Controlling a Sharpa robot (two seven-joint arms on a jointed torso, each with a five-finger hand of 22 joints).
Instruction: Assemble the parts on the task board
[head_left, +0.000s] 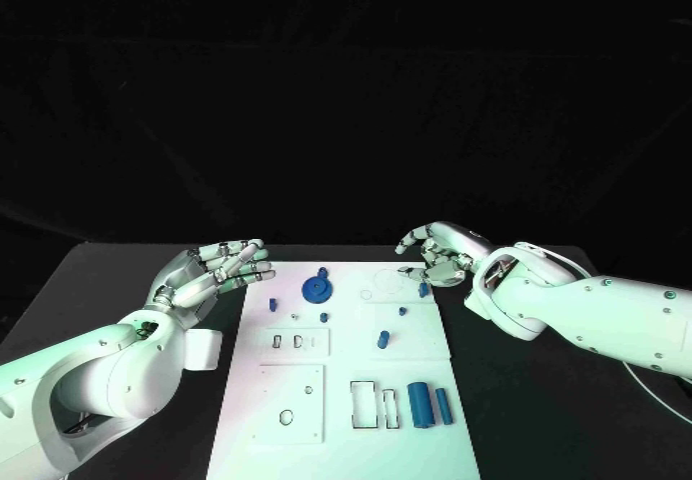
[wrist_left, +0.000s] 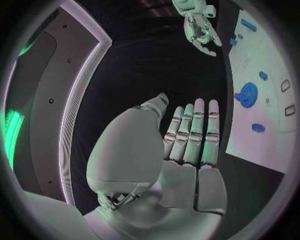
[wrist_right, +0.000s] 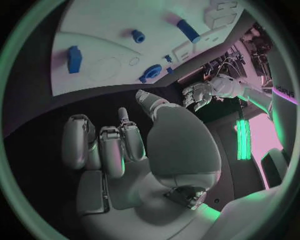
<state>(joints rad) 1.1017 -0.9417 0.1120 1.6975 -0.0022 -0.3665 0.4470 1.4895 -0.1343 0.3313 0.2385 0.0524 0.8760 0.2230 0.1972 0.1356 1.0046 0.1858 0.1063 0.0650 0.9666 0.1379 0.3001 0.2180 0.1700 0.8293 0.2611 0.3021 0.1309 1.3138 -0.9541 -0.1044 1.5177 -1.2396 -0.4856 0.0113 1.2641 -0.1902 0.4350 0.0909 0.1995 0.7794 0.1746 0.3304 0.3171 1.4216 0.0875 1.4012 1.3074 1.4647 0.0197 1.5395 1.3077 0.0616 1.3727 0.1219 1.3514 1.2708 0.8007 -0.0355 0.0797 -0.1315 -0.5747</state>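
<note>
My hands flank the far end of the task board (head_left: 346, 400).
Left hand (head_left: 224, 268): fingers straight, together, empty. Right hand (head_left: 437, 255): fingers curled inward, holding nothing.

Blue parts (head_left: 421, 404), white task board (head_left: 346, 440)
</note>
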